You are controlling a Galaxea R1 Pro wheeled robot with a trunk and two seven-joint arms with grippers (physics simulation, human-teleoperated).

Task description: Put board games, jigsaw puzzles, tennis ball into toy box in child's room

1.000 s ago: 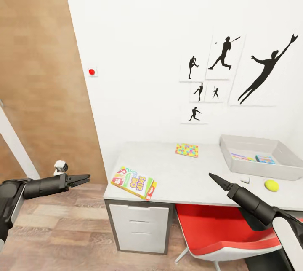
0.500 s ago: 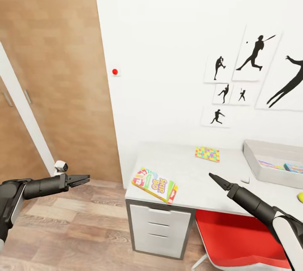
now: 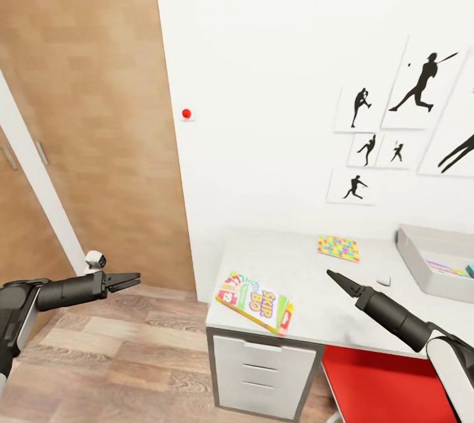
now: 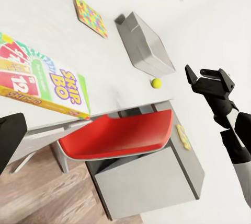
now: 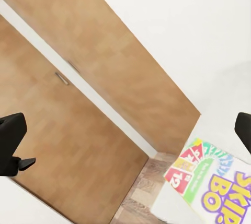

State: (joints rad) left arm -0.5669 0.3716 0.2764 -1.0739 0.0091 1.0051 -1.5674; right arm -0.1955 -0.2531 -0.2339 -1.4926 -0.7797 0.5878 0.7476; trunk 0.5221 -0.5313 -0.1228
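A green-edged board game box (image 3: 255, 301) printed with red cards lies at the near left corner of the pale grey-white desk (image 3: 309, 278), overhanging the edge. Farther back lies a multicoloured jigsaw sheet (image 3: 338, 247), and the light-grey toy tray (image 3: 421, 264) sits at the right. The right gripper (image 3: 331, 274) hovers over the desk with fingers wide open; the left gripper (image 3: 135, 276), also wide open, hangs over the wood floor (image 3: 118, 364).
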